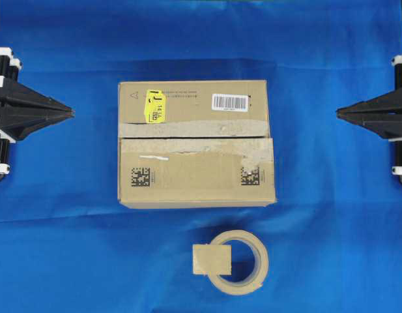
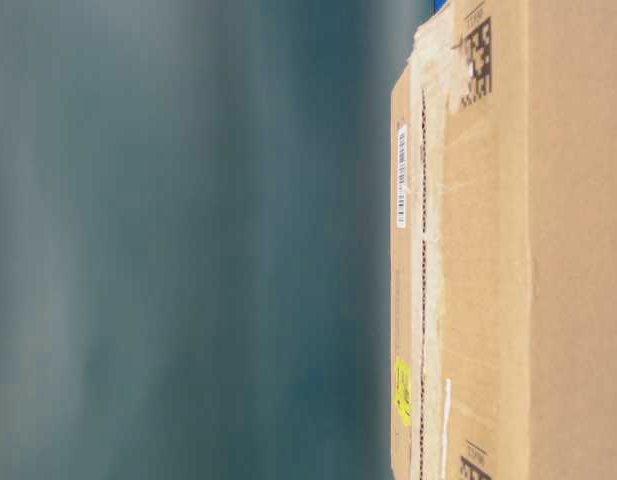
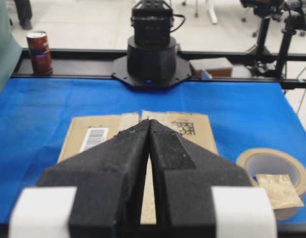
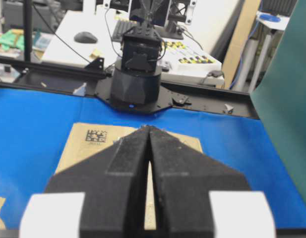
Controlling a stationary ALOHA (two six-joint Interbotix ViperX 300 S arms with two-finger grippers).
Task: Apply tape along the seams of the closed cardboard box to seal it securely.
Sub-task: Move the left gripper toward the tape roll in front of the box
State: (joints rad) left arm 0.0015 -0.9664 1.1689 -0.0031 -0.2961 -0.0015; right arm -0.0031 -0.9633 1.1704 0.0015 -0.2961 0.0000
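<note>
Closed-flap carton on blue cloth, both of our grippers clenched and well clear of it.

We see the cardboard box (image 1: 197, 144), a matte brown rectangular carton, lying flat in the middle of the blue cloth (image 1: 64, 261); its seams (image 1: 194, 137) run as a dark straight line between the flaps, edged with pale, ragged tape residue. A glossy yellow sticker (image 1: 154, 105) and a white barcode label (image 1: 229, 102) sit on the far flap. The tape (image 1: 212, 259), a small squarish tan piece, rests against a beige ring-shaped tape roll (image 1: 243, 262) just below the box. Our left gripper (image 1: 70, 113) and right gripper (image 1: 339, 112), black foam-faced wedges, are both pinched tight on nothing, well apart from box and tape at either side.
</note>
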